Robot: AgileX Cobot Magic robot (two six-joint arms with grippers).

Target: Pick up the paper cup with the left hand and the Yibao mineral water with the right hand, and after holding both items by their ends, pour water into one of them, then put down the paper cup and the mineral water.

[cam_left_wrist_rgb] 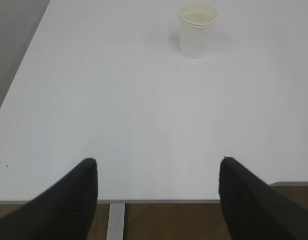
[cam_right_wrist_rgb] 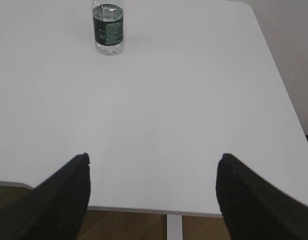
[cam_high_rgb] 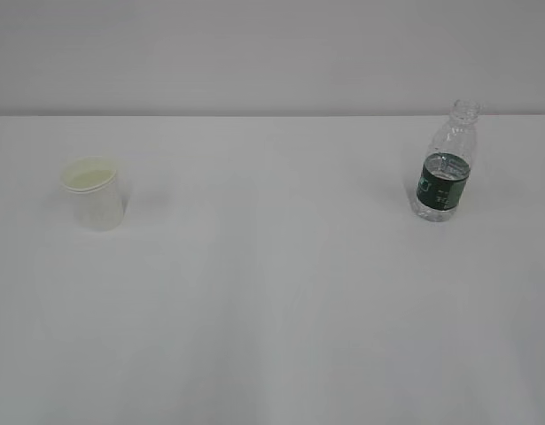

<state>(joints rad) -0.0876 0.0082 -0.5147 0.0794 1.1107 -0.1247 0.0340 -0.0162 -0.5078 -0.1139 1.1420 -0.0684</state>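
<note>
The white paper cup stands upright on the left of the white table; the left wrist view shows this paper cup far ahead, slightly right of centre. The Yibao mineral water, a clear capless bottle with a dark green label, stands upright on the right, and the bottle appears far ahead and to the left in the right wrist view. My left gripper hangs open over the table's near edge, nothing between its fingers. My right gripper is likewise open and empty at the near edge. Neither arm shows in the exterior view.
The table's near edge runs just under both grippers, with brown floor below. Its left edge and right edge are in view. A pale wall stands behind the table.
</note>
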